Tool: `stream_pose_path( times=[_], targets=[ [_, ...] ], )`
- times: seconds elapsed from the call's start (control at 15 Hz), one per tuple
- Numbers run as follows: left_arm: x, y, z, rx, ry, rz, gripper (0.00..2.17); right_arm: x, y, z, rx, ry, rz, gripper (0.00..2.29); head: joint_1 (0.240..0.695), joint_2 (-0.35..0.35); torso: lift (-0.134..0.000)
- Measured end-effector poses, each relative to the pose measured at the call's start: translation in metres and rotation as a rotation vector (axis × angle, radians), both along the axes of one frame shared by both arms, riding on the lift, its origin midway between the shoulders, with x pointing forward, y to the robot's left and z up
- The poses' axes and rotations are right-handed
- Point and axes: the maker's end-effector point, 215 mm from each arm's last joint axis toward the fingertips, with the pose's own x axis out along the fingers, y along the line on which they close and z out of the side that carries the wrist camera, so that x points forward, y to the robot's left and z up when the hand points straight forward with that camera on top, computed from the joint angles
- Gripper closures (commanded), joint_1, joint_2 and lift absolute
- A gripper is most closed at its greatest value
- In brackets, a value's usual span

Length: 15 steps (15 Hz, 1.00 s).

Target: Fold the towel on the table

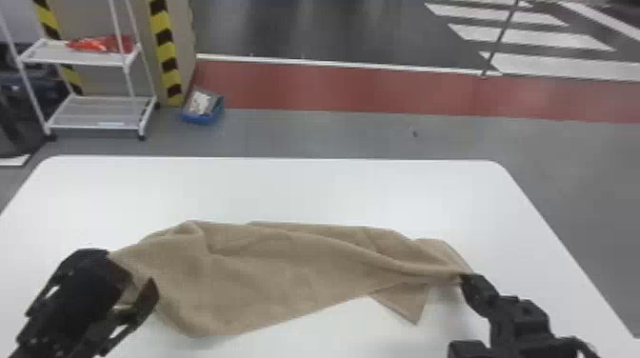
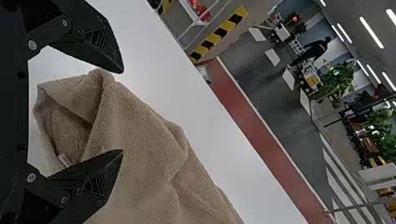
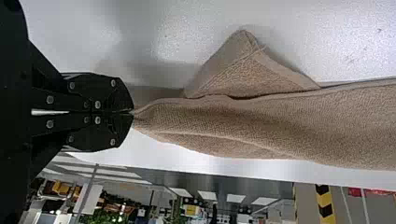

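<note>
The brown towel [image 1: 285, 271] lies rumpled across the table, a small triangular corner sticking out at its near right side. At its left end is my left gripper [image 1: 138, 285], open; in the left wrist view the left gripper [image 2: 122, 111] has its fingers apart with a folded towel edge [image 2: 105, 107] between them. My right gripper [image 1: 464, 278] holds the towel's right tip. The right wrist view has the right gripper [image 3: 133, 112] shut on that gathered tip, the towel [image 3: 280, 121] stretching away from it and the triangular corner beside it.
The white table [image 1: 285, 190] has rounded far corners. Beyond it on the floor stand a white shelf rack [image 1: 85, 57] with red items and a blue box [image 1: 202, 109].
</note>
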Motion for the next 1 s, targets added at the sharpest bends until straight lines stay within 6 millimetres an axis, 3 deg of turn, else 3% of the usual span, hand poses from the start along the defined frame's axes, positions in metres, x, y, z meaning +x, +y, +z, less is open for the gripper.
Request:
stream_pose_path(
  times=[0.33,0.67,0.8,1.0],
  targets=[
    [-0.012,0.023,-0.004,0.049,-0.014,-0.014,0.33,0.001,0.003,-0.005,0.003,0.008,0.005,1.66,0.695,-0.113,-0.124],
    [-0.005,0.018,-0.022,0.114,-0.004,-0.040,0.46,0.002,0.006,-0.003,0.006,0.003,0.007,1.66,0.695,-0.112,-0.124],
    [-0.001,0.021,-0.028,0.133,0.005,-0.034,0.61,0.002,0.004,-0.003,0.005,0.003,0.002,1.66,0.695,-0.109,-0.124],
    [0.003,0.034,-0.036,0.163,0.020,0.002,0.65,0.003,0.003,0.000,0.004,-0.002,0.001,1.66,0.695,-0.097,-0.124]
  ],
)
